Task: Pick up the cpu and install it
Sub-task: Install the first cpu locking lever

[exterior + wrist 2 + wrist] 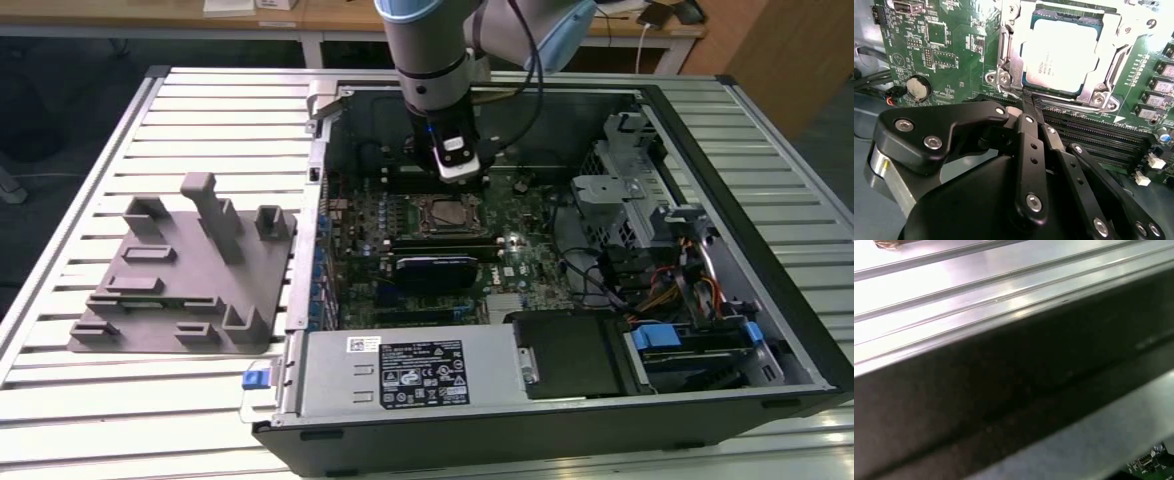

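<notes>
Jaws closed beside the cpu [1061,52] seated in its metal-framed socket [1006,75].

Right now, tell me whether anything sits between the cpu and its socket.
Nothing visible does. In the second wrist view the cpu already lies inside the socket frame on the motherboard. The gripper is shut, holds nothing, and its tips sit at the frame's near edge.

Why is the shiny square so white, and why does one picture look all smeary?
In the second wrist view, light glares off the cpu in its socket, washing its metal top nearly white, while the tool in front stays dark. In the first wrist view, the ridged metal table and the dark case wall look soft and streaky, out of focus.
</notes>
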